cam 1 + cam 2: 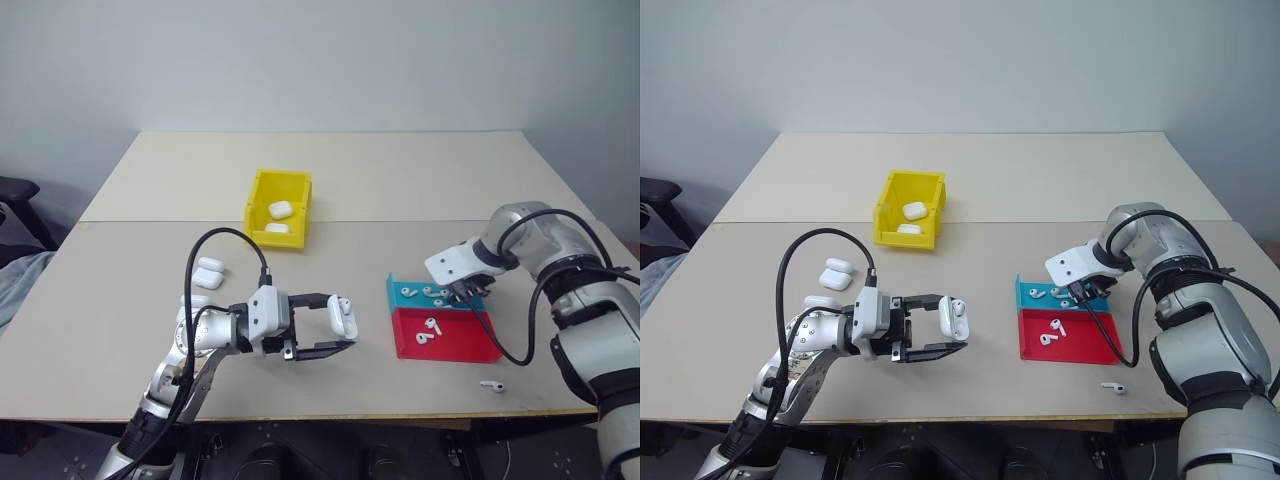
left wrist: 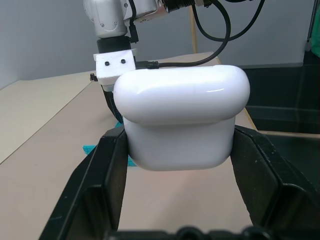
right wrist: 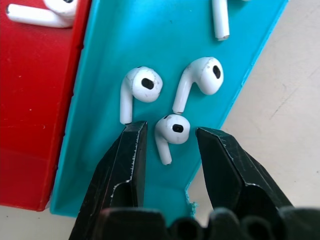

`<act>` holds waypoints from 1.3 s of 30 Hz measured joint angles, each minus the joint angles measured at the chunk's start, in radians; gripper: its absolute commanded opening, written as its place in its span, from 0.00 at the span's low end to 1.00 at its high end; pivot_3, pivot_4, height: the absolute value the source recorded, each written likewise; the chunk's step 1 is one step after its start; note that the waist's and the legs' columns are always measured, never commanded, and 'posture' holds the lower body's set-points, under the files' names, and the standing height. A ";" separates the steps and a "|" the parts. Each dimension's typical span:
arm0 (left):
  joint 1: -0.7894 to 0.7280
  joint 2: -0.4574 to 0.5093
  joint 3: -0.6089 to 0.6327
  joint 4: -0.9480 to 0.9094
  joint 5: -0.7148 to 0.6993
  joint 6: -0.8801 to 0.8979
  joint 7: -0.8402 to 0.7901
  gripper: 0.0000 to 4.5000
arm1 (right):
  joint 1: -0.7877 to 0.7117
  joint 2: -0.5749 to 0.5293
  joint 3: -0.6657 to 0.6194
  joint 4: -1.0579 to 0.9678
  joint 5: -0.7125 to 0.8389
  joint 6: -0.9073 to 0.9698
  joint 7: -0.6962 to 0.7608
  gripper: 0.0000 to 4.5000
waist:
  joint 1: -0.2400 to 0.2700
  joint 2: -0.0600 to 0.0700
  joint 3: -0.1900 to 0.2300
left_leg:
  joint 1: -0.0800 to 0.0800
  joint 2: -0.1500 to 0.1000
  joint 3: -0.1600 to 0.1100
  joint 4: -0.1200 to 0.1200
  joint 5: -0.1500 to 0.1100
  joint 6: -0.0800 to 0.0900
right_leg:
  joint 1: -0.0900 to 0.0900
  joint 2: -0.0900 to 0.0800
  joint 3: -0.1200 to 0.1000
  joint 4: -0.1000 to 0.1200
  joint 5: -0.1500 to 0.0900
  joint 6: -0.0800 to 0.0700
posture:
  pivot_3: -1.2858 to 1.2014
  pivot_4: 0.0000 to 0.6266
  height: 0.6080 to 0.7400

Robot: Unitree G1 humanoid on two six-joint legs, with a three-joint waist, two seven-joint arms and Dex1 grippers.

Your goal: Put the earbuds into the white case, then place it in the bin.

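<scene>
Your left gripper is clamped tight on the white case, holding it up above the table in front of you with the fingers pointing across toward the right side. In the left wrist view the case sits squarely between the two black fingers, and from the head views its lid looks open.

Over on the right, your right gripper points steeply down into the blue tray. Its jaws stand partly open, straddling one of the earbuds, which lies between the fingertips with a gap on each side. So it's framed, not yet pinched. Three more buds lie beyond it on the blue tray, a pair sits on the red tray, and one stray bud rests on the table near the front edge.

The bin stands well apart, farther back on the table, already carrying two white cases. Two or three spare cases lie on the table to the left.

By my reading you're partway through this round: case in hand, second bud lined up. Left to do: close on that bud, seat this second bud in the case, shut it, and carry it to the bin.
</scene>
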State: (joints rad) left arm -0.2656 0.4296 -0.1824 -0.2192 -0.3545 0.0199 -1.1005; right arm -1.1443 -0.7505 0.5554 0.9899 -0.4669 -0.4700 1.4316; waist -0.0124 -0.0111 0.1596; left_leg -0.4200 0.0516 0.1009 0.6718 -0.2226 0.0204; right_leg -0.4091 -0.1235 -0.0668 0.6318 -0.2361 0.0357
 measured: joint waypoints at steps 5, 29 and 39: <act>0.000 -0.002 0.000 0.000 0.000 0.000 0.002 0.62 | 0.010 0.000 -0.016 -0.003 0.001 -0.001 -0.001 0.45 | 0.000 0.000 0.000 | 0.000 0.000 0.000 0.000 0.000 0.000 | 0.000 0.000 0.000 0.000 0.000 0.000 | 0.52 0.24 1.00; -0.002 -0.006 -0.009 0.000 0.001 -0.007 0.016 0.62 | 0.020 -0.004 -0.024 -0.029 0.000 -0.001 -0.020 0.20 | 0.000 0.000 0.000 | 0.001 0.000 0.000 0.000 0.000 0.000 | 0.001 0.000 0.000 0.000 0.000 0.000 | 0.52 0.24 1.00; -0.053 -0.045 0.007 -0.004 -0.053 0.007 0.032 0.62 | 0.161 -0.138 -0.425 -0.640 0.412 0.589 0.054 0.20 | 0.015 0.002 0.001 | 0.000 0.000 -0.002 0.001 -0.002 0.004 | 0.001 0.000 -0.001 0.000 0.000 0.000 | 0.52 0.24 1.00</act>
State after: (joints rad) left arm -0.3186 0.3843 -0.1755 -0.2228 -0.4079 0.0273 -1.0683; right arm -0.9837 -0.8886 0.1308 0.3504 -0.0545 0.1185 1.4854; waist 0.0025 -0.0093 0.1606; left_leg -0.4200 0.0518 0.0988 0.6724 -0.2249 0.0242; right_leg -0.4077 -0.1237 -0.0680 0.6317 -0.2359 0.0354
